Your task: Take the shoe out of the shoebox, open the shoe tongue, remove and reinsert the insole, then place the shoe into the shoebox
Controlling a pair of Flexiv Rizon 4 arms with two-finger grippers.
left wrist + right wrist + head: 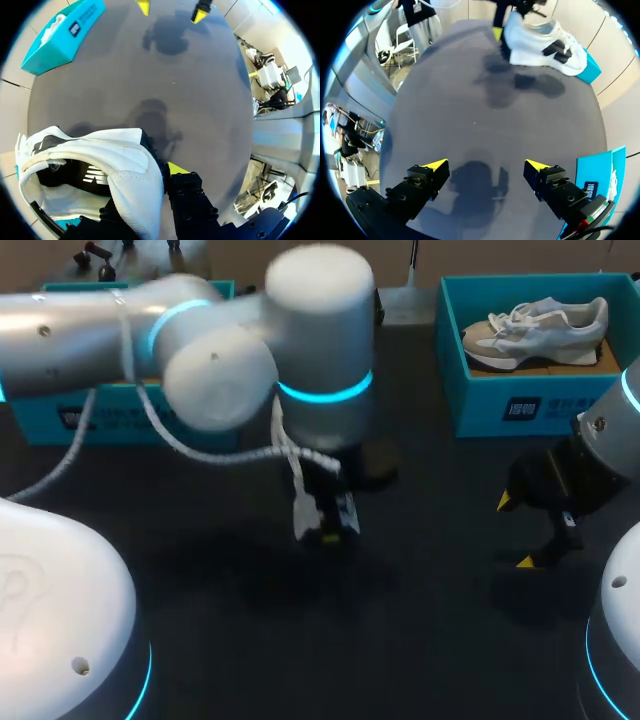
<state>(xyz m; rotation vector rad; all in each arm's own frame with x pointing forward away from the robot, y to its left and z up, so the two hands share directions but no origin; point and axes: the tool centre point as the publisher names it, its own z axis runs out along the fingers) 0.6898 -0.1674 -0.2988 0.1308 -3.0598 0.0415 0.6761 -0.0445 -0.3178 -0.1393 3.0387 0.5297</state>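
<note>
From above, my left tool (325, 522) hangs over the surface (430, 640), just past the shoebox (35, 420). Its own camera shows it clamped on the white shoe (100, 170), out of that shoebox; I'd put it back in. My right tool (486, 167), spread wide, should stay idle.

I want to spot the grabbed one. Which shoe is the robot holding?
The white shoe with the black inside, clamped in the left gripper. The other shoe, grey and white, lies in the shoebox.

Print on the shoebox (478, 400) label (520, 410) is too blurred to read.
</note>
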